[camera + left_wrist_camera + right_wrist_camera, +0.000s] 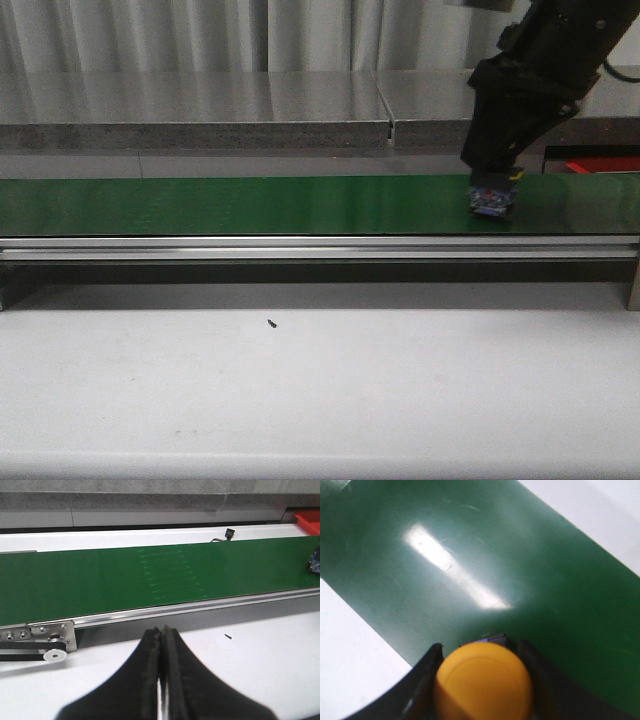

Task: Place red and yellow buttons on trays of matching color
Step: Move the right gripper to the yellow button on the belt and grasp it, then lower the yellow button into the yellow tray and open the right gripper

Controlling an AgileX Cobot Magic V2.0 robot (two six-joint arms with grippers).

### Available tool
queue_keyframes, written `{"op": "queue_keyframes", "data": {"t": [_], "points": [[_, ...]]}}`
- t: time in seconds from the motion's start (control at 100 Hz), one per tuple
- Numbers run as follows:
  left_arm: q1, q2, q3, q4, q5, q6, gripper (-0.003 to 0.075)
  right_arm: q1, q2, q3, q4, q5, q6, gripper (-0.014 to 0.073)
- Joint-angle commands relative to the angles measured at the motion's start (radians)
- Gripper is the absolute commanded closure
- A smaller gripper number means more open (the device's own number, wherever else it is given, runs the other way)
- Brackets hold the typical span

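Right gripper (482,680) clamps a yellow button (484,682) down at the green conveyor belt (250,205).

Left gripper (161,680) hangs over the white table (320,380), jaws pressed together, empty. A red tray (600,164) sits just behind the belt's right end; a small black speck (272,323) lies on the table.

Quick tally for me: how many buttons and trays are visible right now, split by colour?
Yellow buttons: 1, the yellow button between the fingers of the right gripper on the green conveyor belt
Red buttons: 0
Red trays: 1, the red tray, only partly in view
Yellow trays: 0
Total: 2
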Motion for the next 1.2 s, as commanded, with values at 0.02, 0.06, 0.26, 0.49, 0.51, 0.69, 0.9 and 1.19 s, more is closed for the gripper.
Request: {"op": "queue_keyframes", "data": {"t": [0.02, 0.06, 0.26, 0.49, 0.51, 0.69, 0.9, 1.19], "points": [[-0.008, 0.001, -0.026, -0.025, -0.063, -0.003, 0.0739, -0.061, -0.127, -0.031, -0.029, 0.008, 0.074, 0.0474], [-0.008, 0.001, -0.026, -0.025, -0.063, -0.003, 0.0739, -0.087, -0.156, -0.027, -0.042, 0.026, 0.094, 0.0474], [-0.008, 0.001, -0.026, -0.025, -0.063, -0.003, 0.0739, -0.269, -0.282, 0.074, -0.038, 0.056, 0.158, 0.0474], [-0.008, 0.001, -0.026, -0.025, -0.063, -0.003, 0.0739, -0.489, -0.378, 0.272, -0.015, 0.019, 0.181, 0.0474], [-0.008, 0.001, -0.026, -0.025, -0.063, -0.003, 0.0739, -0.499, -0.382, 0.288, -0.015, 0.010, 0.184, 0.0474], [-0.008, 0.001, -0.026, -0.025, -0.063, -0.003, 0.0739, -0.608, -0.393, 0.414, -0.015, -0.108, 0.226, 0.0474], [-0.008, 0.001, -0.026, -0.025, -0.063, -0.003, 0.0739, -0.645, -0.354, 0.514, -0.015, -0.266, 0.229, 0.0474], [-0.008, 0.001, -0.026, -0.025, -0.063, -0.003, 0.0739, -0.645, -0.261, 0.533, -0.005, -0.346, 0.229, 0.0470]]}}
